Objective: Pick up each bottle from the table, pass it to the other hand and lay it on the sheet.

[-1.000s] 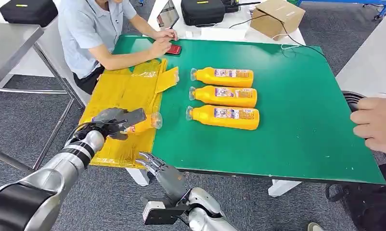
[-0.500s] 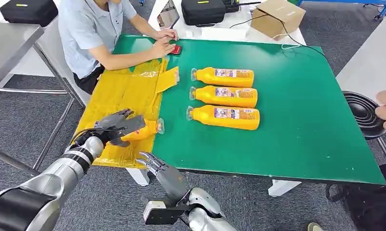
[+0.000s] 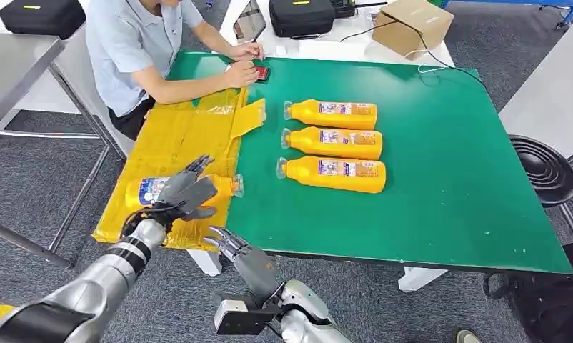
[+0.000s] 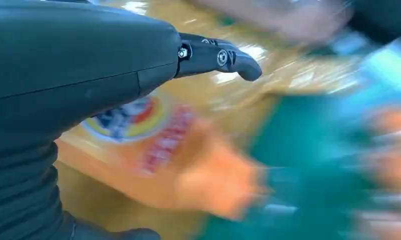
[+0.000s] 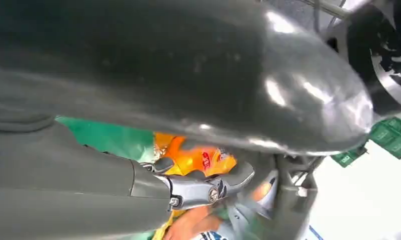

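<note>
Now lying on the yellow plastic sheet [image 3: 176, 132], the orange plastic bottle [image 3: 151, 189] beneath the spread-fingered, empty left hand [image 3: 186, 191] could roll off the worktop's [image 3: 441, 179] near-left edge.

Bare green mat [image 3: 455, 186] beyond three bottles [image 3: 331, 143], apparently.

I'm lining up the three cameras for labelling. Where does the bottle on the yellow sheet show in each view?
Head view: bottle lies on the yellow sheet, at its near end, under the open left hand.
Left wrist view: blurred orange body with its label, beside the hand.
Right wrist view: an orange bottle shows past the right hand, but I cannot tell which.
Shared landmark: the green mat.
</note>
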Robot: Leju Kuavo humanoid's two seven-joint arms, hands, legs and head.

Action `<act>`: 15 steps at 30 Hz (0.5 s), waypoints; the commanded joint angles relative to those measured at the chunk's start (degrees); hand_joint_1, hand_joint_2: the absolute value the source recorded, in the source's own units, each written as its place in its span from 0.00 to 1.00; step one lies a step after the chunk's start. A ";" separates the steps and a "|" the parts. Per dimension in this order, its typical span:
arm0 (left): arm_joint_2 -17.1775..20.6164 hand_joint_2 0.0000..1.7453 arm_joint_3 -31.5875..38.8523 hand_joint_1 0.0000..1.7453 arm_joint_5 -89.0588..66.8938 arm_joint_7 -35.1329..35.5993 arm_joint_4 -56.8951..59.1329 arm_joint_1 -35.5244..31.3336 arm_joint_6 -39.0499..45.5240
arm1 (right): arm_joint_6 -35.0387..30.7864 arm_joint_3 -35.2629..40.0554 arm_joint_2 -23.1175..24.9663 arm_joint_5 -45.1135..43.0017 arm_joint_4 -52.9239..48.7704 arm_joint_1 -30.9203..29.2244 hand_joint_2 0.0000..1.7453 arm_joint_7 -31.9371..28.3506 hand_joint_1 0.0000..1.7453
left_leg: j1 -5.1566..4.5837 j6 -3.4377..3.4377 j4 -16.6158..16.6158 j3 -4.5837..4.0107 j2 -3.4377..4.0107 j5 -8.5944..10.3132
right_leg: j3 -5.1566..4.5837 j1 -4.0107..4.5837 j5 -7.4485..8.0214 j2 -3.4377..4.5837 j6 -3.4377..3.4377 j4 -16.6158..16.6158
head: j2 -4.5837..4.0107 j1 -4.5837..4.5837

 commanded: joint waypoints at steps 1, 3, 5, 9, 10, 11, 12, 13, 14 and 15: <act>-2.19 1.00 8.06 0.00 11.06 -4.47 -17.92 8.61 -3.10 | -0.57 1.67 -1.34 -0.45 3.38 -1.56 0.00 -0.50 0.00 | -0.01 -0.02 -0.07 0.22 0.02 -0.06 | 0.20 0.01 -0.08 -0.05 -0.07 -0.06 | 0.00 0.00; -2.54 1.00 9.08 0.00 16.07 -3.09 -20.25 9.40 -6.43 | -0.85 1.77 -1.47 -0.49 3.31 -1.43 0.00 -0.66 0.00 | 0.01 -0.02 -0.05 0.05 0.04 -0.02 | 0.04 0.03 -0.03 -0.02 -0.06 -0.06 | -0.02 0.02; -3.34 1.00 12.27 0.00 25.63 -1.72 -23.66 10.82 -12.41 | -1.31 1.83 -1.62 -0.56 3.10 -1.17 0.00 -0.61 0.00 | 0.01 -0.02 -0.02 0.03 0.07 -0.03 | 0.00 0.04 -0.02 0.00 -0.06 -0.04 | 0.00 0.00; -2.32 1.00 13.93 0.00 34.03 0.13 -30.97 14.01 -15.45 | -1.70 1.70 -2.00 -0.75 2.88 -0.69 0.00 -0.64 0.00 | 0.02 -0.01 -0.04 0.05 0.14 -0.06 | -0.01 0.05 -0.03 0.07 -0.06 -0.05 | 0.00 0.02; -2.32 1.00 13.93 0.00 34.03 0.13 -30.97 14.01 -15.45 | -1.70 1.70 -2.00 -0.75 2.88 -0.69 0.00 -0.64 0.00 | 0.03 -0.01 -0.03 -0.03 0.12 -0.02 | -0.07 0.05 0.00 0.05 -0.04 -0.05 | 0.00 0.02; -2.32 1.00 13.93 0.00 34.03 0.13 -30.97 14.01 -15.45 | -1.70 1.70 -2.00 -0.75 2.88 -0.69 0.00 -0.64 0.00 | 0.04 -0.01 -0.04 0.11 0.15 -0.08 | 0.07 0.06 -0.06 0.05 -0.07 -0.06 | 0.00 0.00; -2.22 1.00 13.97 0.00 34.41 0.14 -31.59 14.31 -15.47 | -1.70 1.66 -2.00 -0.73 2.87 -0.64 0.00 -0.62 0.00 | 0.01 -0.01 -0.05 0.06 0.14 -0.05 | 0.01 0.03 -0.04 0.03 -0.05 -0.05 | 0.00 0.02; -2.25 1.00 14.45 0.00 35.82 -0.53 -33.32 15.06 -15.37 | -1.62 1.68 -2.13 -0.47 2.79 -0.50 0.00 -0.52 0.00 | 0.04 -0.01 -0.04 0.00 0.14 -0.03 | -0.04 0.04 -0.02 0.02 -0.04 -0.05 | 0.00 0.00; -2.11 1.00 14.45 0.00 36.02 -0.49 -33.96 15.30 -15.38 | -1.62 1.67 -2.19 -0.43 2.71 -0.41 0.00 -0.52 0.00 | 0.03 -0.02 -0.06 0.11 0.14 -0.07 | 0.08 0.04 -0.07 0.00 -0.07 -0.05 | 0.00 0.02; -2.18 1.00 15.00 0.00 37.99 -0.56 -36.16 16.23 -15.92 | -1.69 1.50 -2.31 -0.28 2.49 -0.17 0.00 -0.45 0.00 | 0.03 -0.01 -0.04 0.03 0.13 -0.04 | 0.00 0.04 -0.04 0.02 -0.05 -0.05 | 0.00 0.00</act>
